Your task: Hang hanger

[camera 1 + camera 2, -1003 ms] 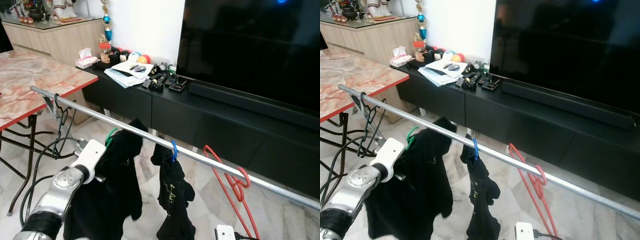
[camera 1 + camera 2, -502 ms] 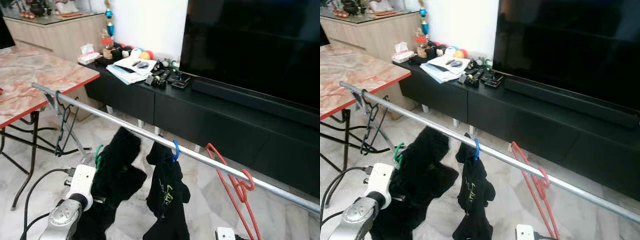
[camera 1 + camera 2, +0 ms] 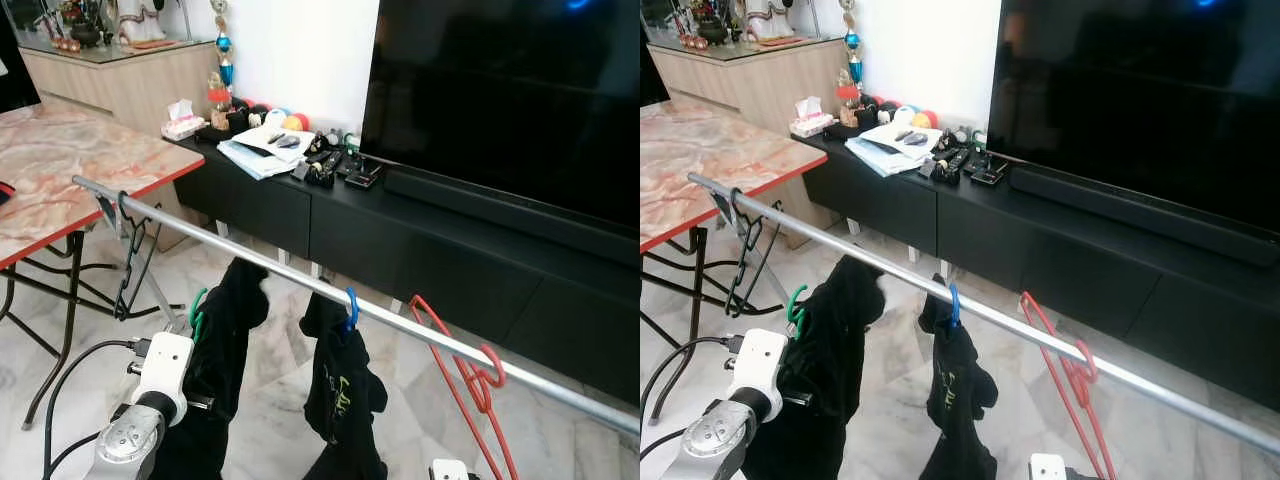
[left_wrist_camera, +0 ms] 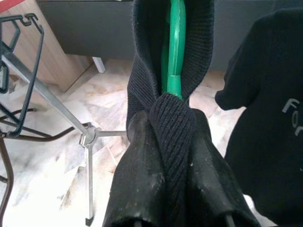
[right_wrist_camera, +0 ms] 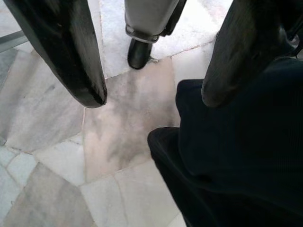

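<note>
A green hanger carries a black knitted garment. My left gripper is shut on the hanger's neck through the knit. The green hook sits below and in front of the silver rail, apart from it. The garment's top reaches up close to the rail. My left arm's white wrist is low at the left. My right gripper is open above the marble floor, with dark cloth beside one finger.
On the rail hang a blue hanger with a black shirt, red hangers further right and a black wire hanger at the left end. A marble-topped table stands left. A black TV cabinet lies behind.
My left arm has come down with the green hanger and garment, so the hook is further below the rail than a second ago. The camera has shifted slightly.
</note>
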Motion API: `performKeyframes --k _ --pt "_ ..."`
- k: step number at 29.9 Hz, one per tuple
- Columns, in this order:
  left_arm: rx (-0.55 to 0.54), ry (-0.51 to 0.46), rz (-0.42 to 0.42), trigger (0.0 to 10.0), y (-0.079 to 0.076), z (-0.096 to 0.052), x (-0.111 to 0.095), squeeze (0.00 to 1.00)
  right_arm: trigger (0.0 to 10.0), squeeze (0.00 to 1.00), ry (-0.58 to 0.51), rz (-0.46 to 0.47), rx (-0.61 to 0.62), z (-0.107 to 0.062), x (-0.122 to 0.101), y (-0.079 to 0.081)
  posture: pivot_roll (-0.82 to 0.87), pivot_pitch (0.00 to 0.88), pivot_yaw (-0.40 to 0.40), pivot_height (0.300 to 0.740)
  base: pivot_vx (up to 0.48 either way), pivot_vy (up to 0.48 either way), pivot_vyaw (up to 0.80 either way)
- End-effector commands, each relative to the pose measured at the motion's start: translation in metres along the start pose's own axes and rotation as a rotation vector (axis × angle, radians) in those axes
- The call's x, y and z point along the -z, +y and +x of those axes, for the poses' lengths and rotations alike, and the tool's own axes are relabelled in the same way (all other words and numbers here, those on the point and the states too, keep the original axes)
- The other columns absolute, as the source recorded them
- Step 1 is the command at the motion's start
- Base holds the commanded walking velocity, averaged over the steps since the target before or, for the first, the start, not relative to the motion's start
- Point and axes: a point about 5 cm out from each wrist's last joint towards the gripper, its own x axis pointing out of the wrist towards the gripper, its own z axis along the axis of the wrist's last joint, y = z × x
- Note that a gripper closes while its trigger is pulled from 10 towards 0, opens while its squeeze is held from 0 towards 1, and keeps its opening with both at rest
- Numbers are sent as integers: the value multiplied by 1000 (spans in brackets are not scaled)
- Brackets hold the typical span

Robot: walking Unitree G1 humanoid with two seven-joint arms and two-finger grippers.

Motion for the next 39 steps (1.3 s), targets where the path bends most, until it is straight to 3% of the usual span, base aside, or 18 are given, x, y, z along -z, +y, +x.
performKeyframes --k 1,12,39 --pt "1 -28 14 10000 0 0 -8 0 10000 0 2 -9 1 0 1 -1 216 0 -23 740 266 0 0" --pt "54 -36 50 10000 0 -7 -10 0 10000 0 6 -19 -4 0 1 0 227 0 -33 740 24 0 0" --pt "82 -23 103 10000 -5 -4 -10 0 10000 0 19 -23 1 -1 4 -3 223 0 -38 740 0 0 0"
